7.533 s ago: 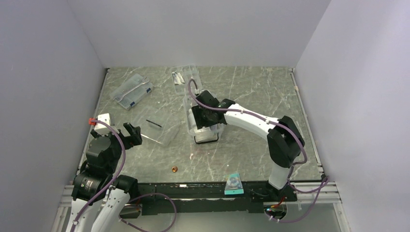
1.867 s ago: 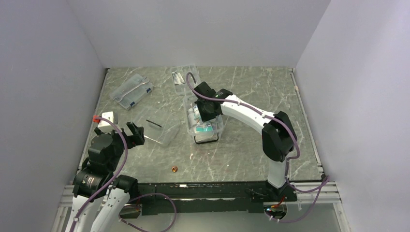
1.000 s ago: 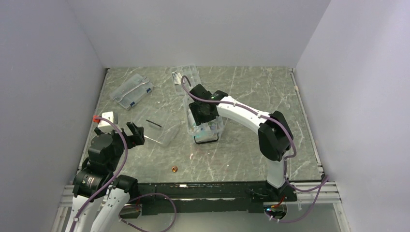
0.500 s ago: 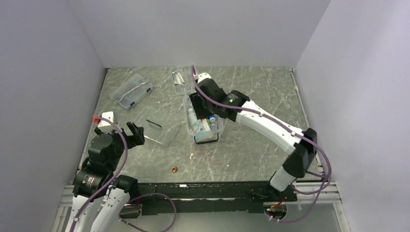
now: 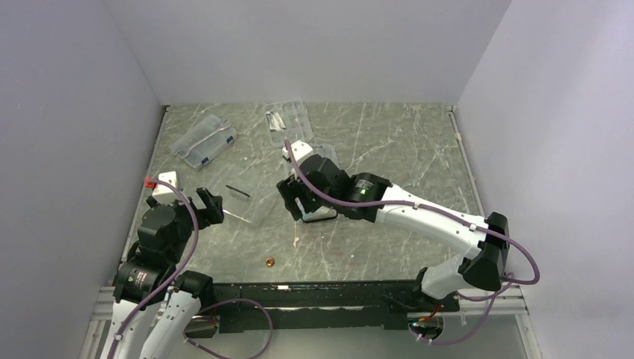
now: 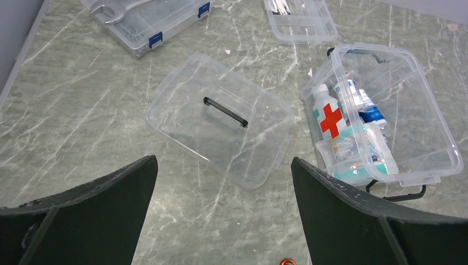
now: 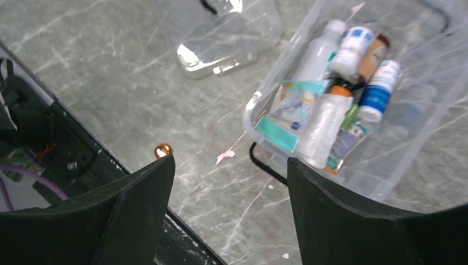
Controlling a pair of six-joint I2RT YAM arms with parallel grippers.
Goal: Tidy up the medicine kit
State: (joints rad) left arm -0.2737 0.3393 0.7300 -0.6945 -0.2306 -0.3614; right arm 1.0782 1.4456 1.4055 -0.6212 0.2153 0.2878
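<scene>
The medicine kit tub stands open at mid table, holding several bottles, a teal box and packets. A red cross shows at its left side. It also shows in the right wrist view; in the top view the right arm covers most of it. Its clear lid with a dark handle lies flat to the left of the tub. My right gripper hangs open and empty above the tub's near-left corner. My left gripper is open and empty, near the lid.
A flat clear case with blue labels lies at the back left. A small clear tray sits at the back middle. A small orange round thing and a pink scrap lie on the table near the front edge.
My right gripper has drawn back out of the tub toward the near left. The teal box, earlier at the front edge, now lies in the tub. The left arm has barely moved.
</scene>
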